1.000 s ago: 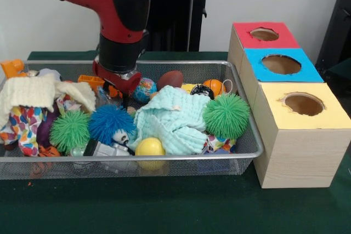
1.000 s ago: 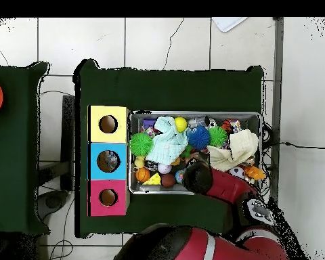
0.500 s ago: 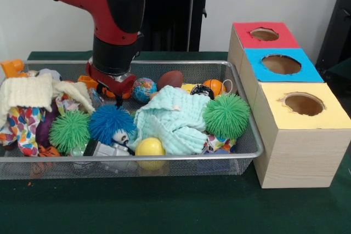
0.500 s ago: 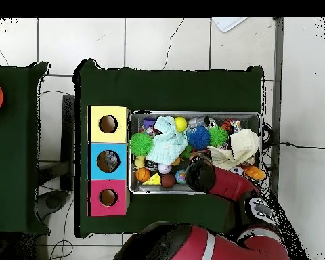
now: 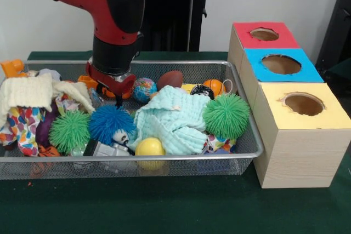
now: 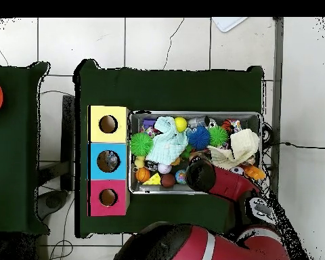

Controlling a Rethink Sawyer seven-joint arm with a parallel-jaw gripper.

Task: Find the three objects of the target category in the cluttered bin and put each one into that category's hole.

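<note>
hovering: my claw (image 5: 117,101) low over the bin (image 5: 241,154)'s far side, its state i cannot tell. balls in the bin: globe ball (image 5: 144,89), yellow ball (image 5: 149,147). holes: something seen inside the blue one.

No text, label, brand, number or sign can be read anywhere: the red, blue and yellow box tops beside the wire bin (image 5: 241,152) are plain, and the toys inside show no legible print.
</note>
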